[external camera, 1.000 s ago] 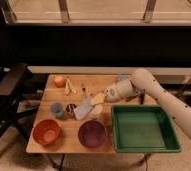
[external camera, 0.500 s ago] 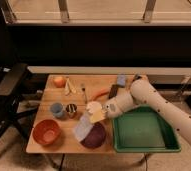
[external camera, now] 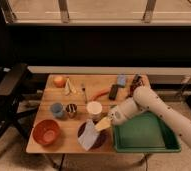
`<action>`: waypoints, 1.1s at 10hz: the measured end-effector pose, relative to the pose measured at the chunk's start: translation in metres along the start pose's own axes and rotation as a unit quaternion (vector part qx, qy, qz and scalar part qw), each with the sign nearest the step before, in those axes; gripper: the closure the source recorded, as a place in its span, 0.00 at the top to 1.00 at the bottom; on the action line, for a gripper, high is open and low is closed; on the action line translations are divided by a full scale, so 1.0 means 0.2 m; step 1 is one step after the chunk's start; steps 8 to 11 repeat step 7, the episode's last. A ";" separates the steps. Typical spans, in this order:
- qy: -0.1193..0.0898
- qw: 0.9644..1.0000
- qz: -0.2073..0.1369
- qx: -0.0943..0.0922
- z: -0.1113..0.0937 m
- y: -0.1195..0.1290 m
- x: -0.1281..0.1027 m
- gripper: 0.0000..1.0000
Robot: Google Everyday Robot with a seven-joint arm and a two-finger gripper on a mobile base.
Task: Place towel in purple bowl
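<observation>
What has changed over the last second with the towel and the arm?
The hand carried the towel from the middle of the table toward the near edge; it now hangs over the purple bowl, just being let go. The arm swung in over the green tray. The orange bowl, cups and other items stayed put.

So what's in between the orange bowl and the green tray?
The purple bowl sits between the orange bowl and the green tray in the camera view. The towel is over it, just being let go by the gripper.
</observation>
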 end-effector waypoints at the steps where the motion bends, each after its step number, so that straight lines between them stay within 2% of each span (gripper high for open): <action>1: -0.009 1.000 0.003 0.000 -0.01 -0.02 0.01 0.63; 3: -0.043 0.999 0.012 0.009 -0.02 -0.05 0.01 0.79; 4: -0.055 0.998 0.019 0.013 -0.02 -0.06 0.02 0.80; 11: -0.056 0.998 0.019 0.013 -0.02 -0.05 0.01 0.80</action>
